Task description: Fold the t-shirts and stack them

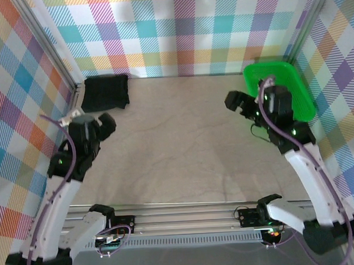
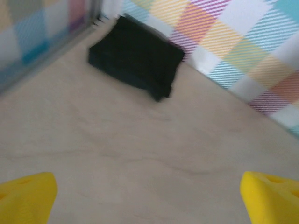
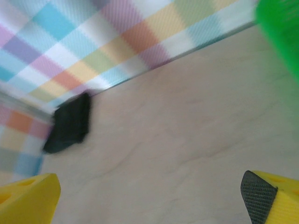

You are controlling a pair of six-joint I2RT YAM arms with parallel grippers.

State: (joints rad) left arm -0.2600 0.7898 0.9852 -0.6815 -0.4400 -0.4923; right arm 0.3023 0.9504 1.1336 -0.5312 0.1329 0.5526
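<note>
top external view: a folded stack of plain black cotton t-shirts (image 1: 105, 93) lies in the far left corner of the pale beige table (image 1: 178, 150), touching the metal frame rail at the foot of the pastel plaid wall (image 1: 178, 32). a bright green plastic basket (image 1: 302, 100) sits in the far right corner, well apart from the shirts, with bare table between them. the left gripper (image 1: 88, 121) hangs near the left edge of the table, just in front of the black stack and not touching it. the right gripper (image 1: 249, 100) hangs beside the near left side of the basket, and its arm covers part of the basket's rim.

left wrist view: the yellow fingertips (image 2: 28, 193) of the left gripper (image 2: 149, 198) stand far apart at the bottom corners, jaws released with nothing between them but table. the black stack (image 2: 135, 58) lies ahead against the wall, its edges a little blurred.

right wrist view: the right gripper (image 3: 149, 198) is likewise spread wide and grasps nothing, one yellow fingertip (image 3: 28, 198) at each lower corner, the right one showing a dark ribbed pad. the black stack (image 3: 70, 123) shows small across the table by the far wall, and a blurred edge of the green basket (image 3: 280, 32) sits at the upper right.
</note>
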